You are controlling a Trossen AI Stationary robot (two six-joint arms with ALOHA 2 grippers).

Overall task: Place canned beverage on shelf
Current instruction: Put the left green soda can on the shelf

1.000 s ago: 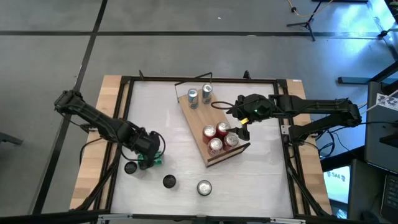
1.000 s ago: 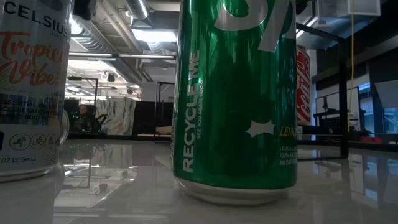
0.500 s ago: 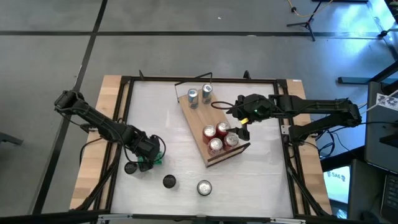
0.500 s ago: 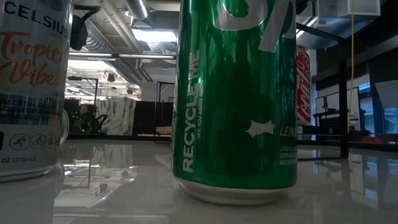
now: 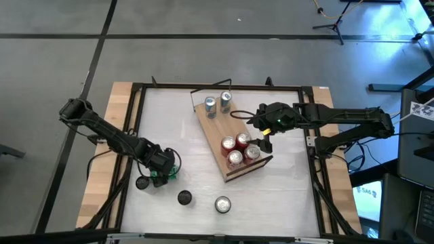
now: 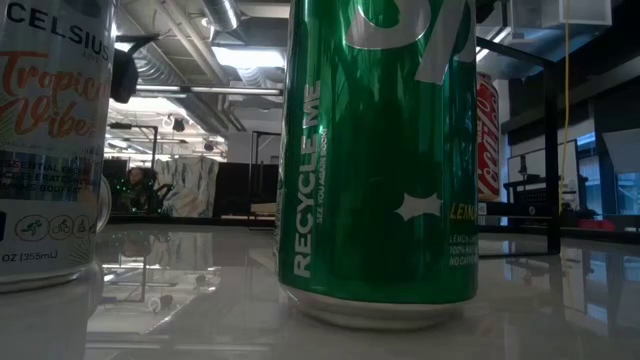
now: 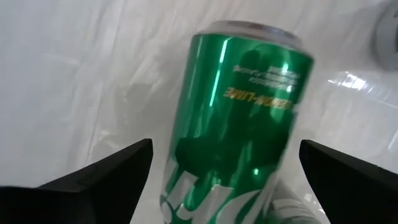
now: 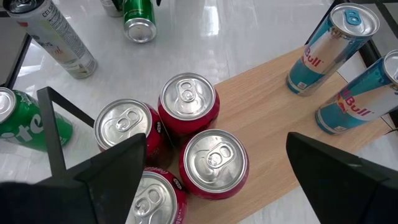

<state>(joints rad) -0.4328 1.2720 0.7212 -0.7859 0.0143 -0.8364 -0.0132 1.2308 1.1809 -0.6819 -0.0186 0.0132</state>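
Green lemon-lime can: glossy metallic green cylinder with silver rims and white lettering; lies between the open fingers of the left hand at the near-left part of the worktop. Whether the fingers press on it cannot be told. In the left wrist view the can fills the gap between the two dark fingertips, its end rim pointing away.

Shelf: long rectangular light-wood board, smooth matte grain, lying diagonally on the worktop right of centre; dark brown rim at its near end, thin black wire frame at its far end.

On the shelf, near end: four red cola cans, standing upright in a tight cluster, silver tops with pull tabs. Far end: two slim blue-and-silver Red Bull cans, upright, side by side.

Right hand: hovers over the red cans' edge of the shelf, fingers spread wide, holding nothing.

Loose items on the worktop: a second green can standing upright close to the low camera, "RECYCLE ME" printed down its side; a tall white Celsius can beside it; a dark-topped can just beside the left hand.

Worktop: white, glossy, reflective sheet in a black metal frame, pale wood borders at both sides
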